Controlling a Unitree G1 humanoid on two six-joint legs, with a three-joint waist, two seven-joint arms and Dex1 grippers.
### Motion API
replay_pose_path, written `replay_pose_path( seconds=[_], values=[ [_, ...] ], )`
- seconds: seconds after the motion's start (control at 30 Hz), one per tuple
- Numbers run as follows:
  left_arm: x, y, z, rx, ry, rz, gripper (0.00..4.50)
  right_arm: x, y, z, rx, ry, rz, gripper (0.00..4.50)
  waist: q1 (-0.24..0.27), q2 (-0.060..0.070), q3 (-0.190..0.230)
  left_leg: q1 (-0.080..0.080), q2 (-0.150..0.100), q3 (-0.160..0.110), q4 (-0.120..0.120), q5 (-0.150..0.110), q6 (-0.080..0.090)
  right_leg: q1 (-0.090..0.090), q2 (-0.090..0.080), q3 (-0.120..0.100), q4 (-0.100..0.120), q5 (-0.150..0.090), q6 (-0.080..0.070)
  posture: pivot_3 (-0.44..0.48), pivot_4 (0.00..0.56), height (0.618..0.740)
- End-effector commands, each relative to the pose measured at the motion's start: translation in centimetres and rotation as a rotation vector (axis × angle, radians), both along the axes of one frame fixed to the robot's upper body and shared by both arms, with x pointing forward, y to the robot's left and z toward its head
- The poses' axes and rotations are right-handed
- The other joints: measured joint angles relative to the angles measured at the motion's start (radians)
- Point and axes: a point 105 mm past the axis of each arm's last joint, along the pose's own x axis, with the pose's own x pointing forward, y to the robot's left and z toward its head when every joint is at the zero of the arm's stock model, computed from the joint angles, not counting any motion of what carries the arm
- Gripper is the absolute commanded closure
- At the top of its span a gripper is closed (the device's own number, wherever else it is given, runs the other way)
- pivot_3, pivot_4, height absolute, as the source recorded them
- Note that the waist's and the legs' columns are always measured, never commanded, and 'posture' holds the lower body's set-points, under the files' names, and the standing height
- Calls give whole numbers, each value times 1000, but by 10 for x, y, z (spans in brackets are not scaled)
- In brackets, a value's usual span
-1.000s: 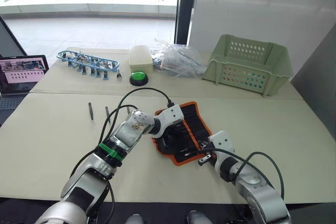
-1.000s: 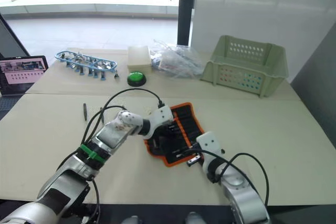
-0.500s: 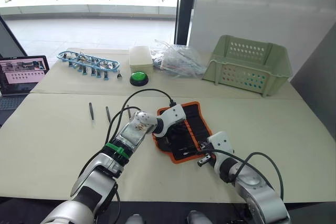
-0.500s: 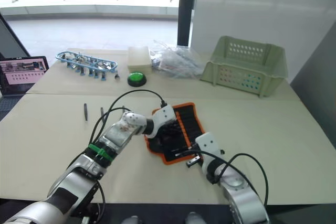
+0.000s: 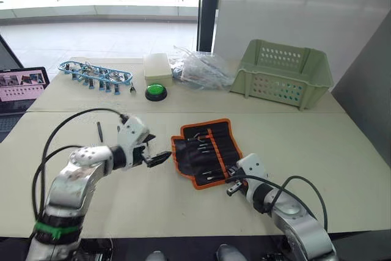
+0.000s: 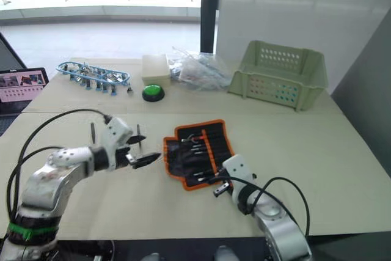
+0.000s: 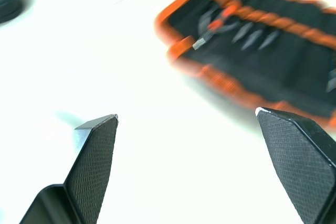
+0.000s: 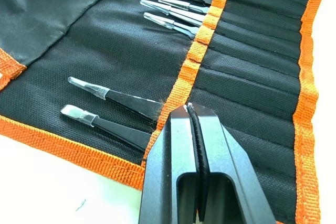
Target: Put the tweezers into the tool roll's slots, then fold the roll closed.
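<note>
Tool roll (image 5: pixel 205 151) is lying open on the worktop (image 5: pixel 330 151), tweezers (image 8: pixel 121 98) lying crosswise in its slots (image 8: pixel 252 103). My left fingers (image 7: pixel 94 166) are gaping empty beside it; my right fingers (image 8: pixel 195 161) are pressing shut on its near edge.

Both arms are silver-grey metal with white wrist housings and looping black cables. The left arm carries a green band. Each gripper has 2 black fingers (image 7: pixel 94 161) with cross-hatched textured pads.

The tool roll (image 7: pixel 273 51) is blurred, its far end cut off.
</note>
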Motion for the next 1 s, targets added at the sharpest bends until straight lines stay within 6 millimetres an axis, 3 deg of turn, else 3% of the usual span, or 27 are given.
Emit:
replay_pose_path(
  seconds=[0.03,0.17,0.27,0.37,0.53,0.7,0.83,1.0],
  values=[
    [-28,40,11,-46,-99,219,39,-10,-3,-29,-20,128,26,4500,2,-1,0,0,0,0,0,0,0,0,0,0,0,0,0,0,150,713],
    [-58,71,0,-103,-104,445,39,-10,-7,-31,-28,140,29,4500,9,-3,-1,1,0,1,0,0,0,1,-1,0,-1,0,0,0,150,713],
    [-99,102,-18,-117,-113,704,39,-9,-11,-34,-34,156,34,4500,14,-4,-2,2,0,1,0,0,0,2,-1,0,-2,0,-1,0,150,713],
    [-130,105,-29,-107,-108,819,39,-9,-14,-36,-36,167,40,4500,10,-8,-3,1,0,4,0,0,0,3,-1,1,-5,0,-1,0,150,713],
    [-148,100,-37,-78,-85,862,39,-9,-19,-39,-43,178,53,4500,-5,-9,-5,0,-1,10,-1,-1,-1,4,-4,4,-15,2,1,0,150,713],
    [-140,92,-42,-100,-74,846,39,-5,-18,-38,-41,175,62,4500,-7,-10,-6,0,-1,11,-1,-9,2,4,-4,4,-18,2,2,0,150,713],
    [-126,92,-50,-111,-52,857,39,-2,-17,-36,-38,168,66,4500,-7,-3,-6,0,0,12,-2,-9,2,3,-4,3,-18,2,1,0,150,713],
    [-84,91,-51,-163,-89,856,39,2,-15,-34,-35,156,62,4500,-2,2,-8,2,-1,11,-1,-9,2,3,-3,3,-14,2,1,0,150,713]
  ],
)
